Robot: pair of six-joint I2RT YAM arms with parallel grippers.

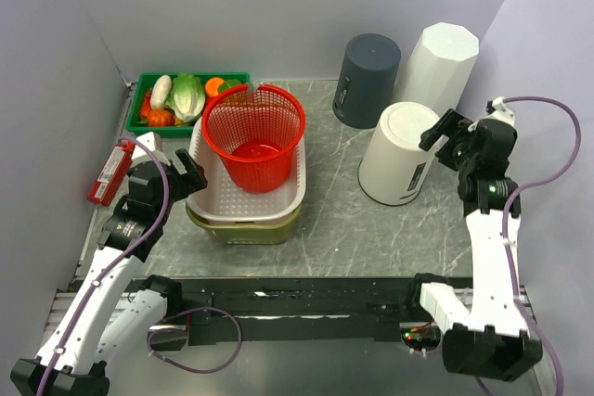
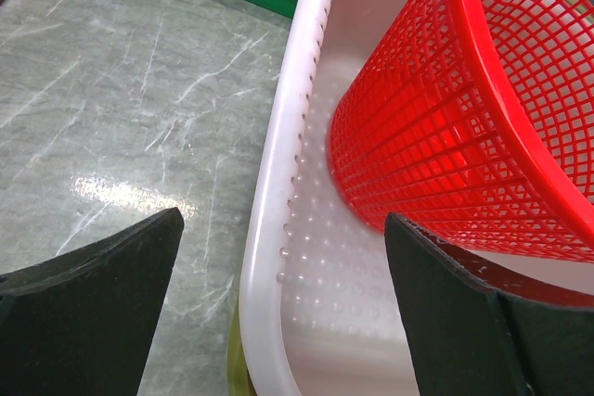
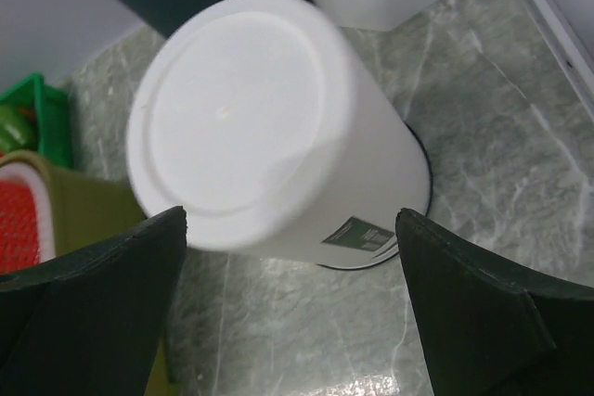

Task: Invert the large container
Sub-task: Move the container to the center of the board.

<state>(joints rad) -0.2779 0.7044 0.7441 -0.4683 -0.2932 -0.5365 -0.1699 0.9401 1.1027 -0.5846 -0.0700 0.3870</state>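
Our right gripper (image 1: 445, 141) is spread wide and holds nothing, with its fingers short of the white round bin (image 1: 397, 159). That bin stands base-up at centre right of the top view, in front of a dark grey bin (image 1: 365, 81) and a white faceted bin (image 1: 445, 62). Our left gripper (image 2: 283, 229) is likewise fully open and empty. It straddles the rim of the white perforated tub (image 2: 264, 257), at centre left, which holds a red mesh basket (image 2: 445, 127).

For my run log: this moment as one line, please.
left gripper: open, over white basket rim | right gripper: open, facing white bin
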